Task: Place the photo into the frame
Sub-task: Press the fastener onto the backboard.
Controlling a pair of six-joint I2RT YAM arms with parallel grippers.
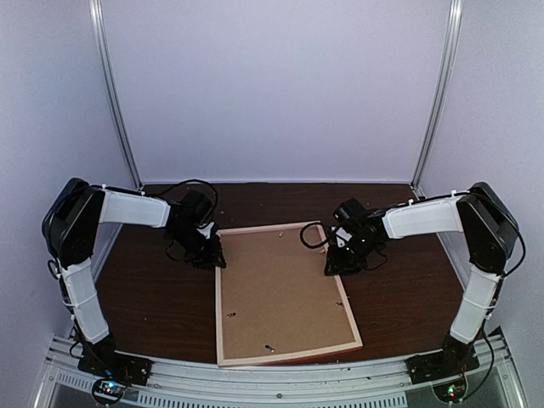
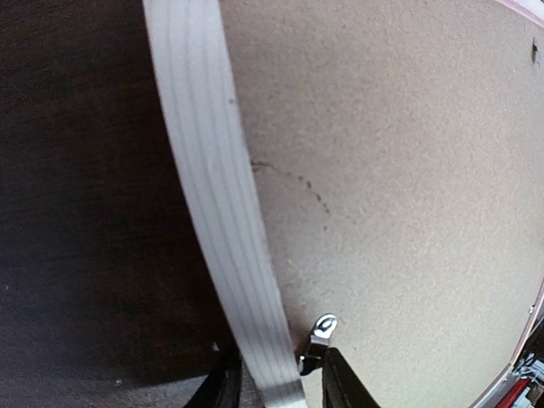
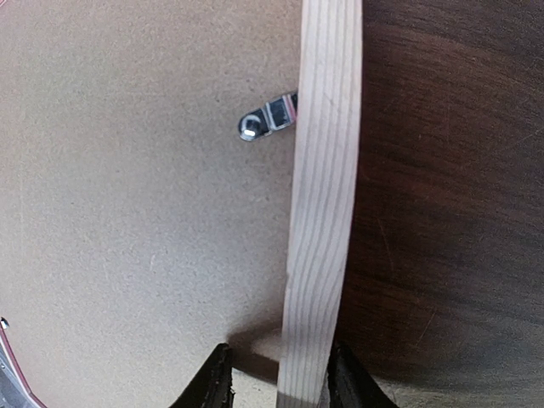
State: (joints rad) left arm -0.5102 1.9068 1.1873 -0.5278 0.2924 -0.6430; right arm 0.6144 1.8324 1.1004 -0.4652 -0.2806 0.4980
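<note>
The frame (image 1: pixel 218 297) lies back-up on the dark table, pale wood bars showing, with a brown backing board (image 1: pixel 280 289) filling it. The photo is hidden. My left gripper (image 1: pixel 212 255) is at the far end of the left bar. In the left wrist view the gripper (image 2: pixel 276 382) is open astride the bar (image 2: pixel 217 187), with a metal clip (image 2: pixel 321 336) between the bar and the right finger. My right gripper (image 1: pixel 336 265) is at the right bar. In the right wrist view the gripper (image 3: pixel 279 382) is open astride the bar (image 3: pixel 323 187), one finger against it and the other apart.
Several small metal clips (image 3: pixel 265 119) sit along the backing board's (image 3: pixel 127 212) edges. The dark wooden table (image 1: pixel 153 297) is bounded by white walls behind and at both sides. Cables trail from both wrists.
</note>
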